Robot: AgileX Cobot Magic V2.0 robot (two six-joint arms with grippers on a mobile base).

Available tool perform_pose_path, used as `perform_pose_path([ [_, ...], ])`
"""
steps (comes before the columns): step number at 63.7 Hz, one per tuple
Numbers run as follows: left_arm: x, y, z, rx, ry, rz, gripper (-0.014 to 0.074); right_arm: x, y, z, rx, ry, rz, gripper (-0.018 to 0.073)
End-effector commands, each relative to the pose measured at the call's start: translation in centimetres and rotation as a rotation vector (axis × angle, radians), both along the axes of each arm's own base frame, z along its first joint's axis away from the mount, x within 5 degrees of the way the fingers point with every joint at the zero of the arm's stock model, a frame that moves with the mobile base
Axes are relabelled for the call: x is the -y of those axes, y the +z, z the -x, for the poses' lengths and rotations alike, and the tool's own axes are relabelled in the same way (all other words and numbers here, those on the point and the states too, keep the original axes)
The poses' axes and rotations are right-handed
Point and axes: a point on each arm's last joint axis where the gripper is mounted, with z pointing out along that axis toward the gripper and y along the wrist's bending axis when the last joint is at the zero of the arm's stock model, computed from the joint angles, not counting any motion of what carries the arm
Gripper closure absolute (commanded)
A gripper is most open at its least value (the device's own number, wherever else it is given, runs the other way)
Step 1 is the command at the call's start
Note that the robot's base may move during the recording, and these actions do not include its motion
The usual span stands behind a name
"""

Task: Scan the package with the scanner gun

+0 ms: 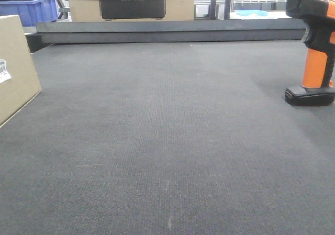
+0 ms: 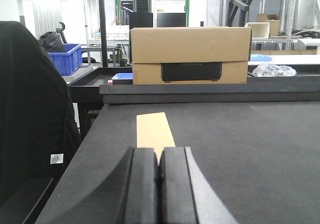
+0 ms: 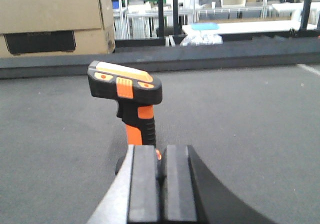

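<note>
An orange and black scanner gun [image 1: 314, 46] stands upright on its base at the right edge of the dark table. In the right wrist view it [image 3: 131, 97] stands just beyond my right gripper [image 3: 161, 154], which is shut and empty. A tan cardboard package [image 1: 15, 65] sits at the left edge of the table with a small label on its side. In the left wrist view its top [image 2: 154, 129] lies straight ahead of my left gripper [image 2: 159, 156], which is shut and empty. Neither gripper shows in the front view.
A large cardboard box with a black panel [image 1: 131, 2] stands on a raised dark ledge [image 1: 172, 33] behind the table. A blue bin [image 1: 31, 9] is at the back left. Black fabric [image 2: 30, 109] hangs at the left in the left wrist view.
</note>
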Motion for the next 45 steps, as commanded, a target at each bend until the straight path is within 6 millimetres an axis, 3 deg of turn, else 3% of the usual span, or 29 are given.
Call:
perform_pose_path([
  [1, 0.0, 0.0, 0.1, 0.015, 0.001, 0.005, 0.0697, 0.1, -0.5, 0.2, 0.105, -0.008, 0.02, 0.0727],
  [12, 0.0, 0.0, 0.1, 0.015, 0.001, 0.005, 0.0697, 0.0, -1.9, 0.8, 0.099, 0.005, 0.02, 0.0727],
  [45, 0.0, 0.0, 0.1, 0.015, 0.001, 0.005, 0.0697, -0.4, -2.5, 1.0, 0.045, 0.063, 0.02, 0.0727],
])
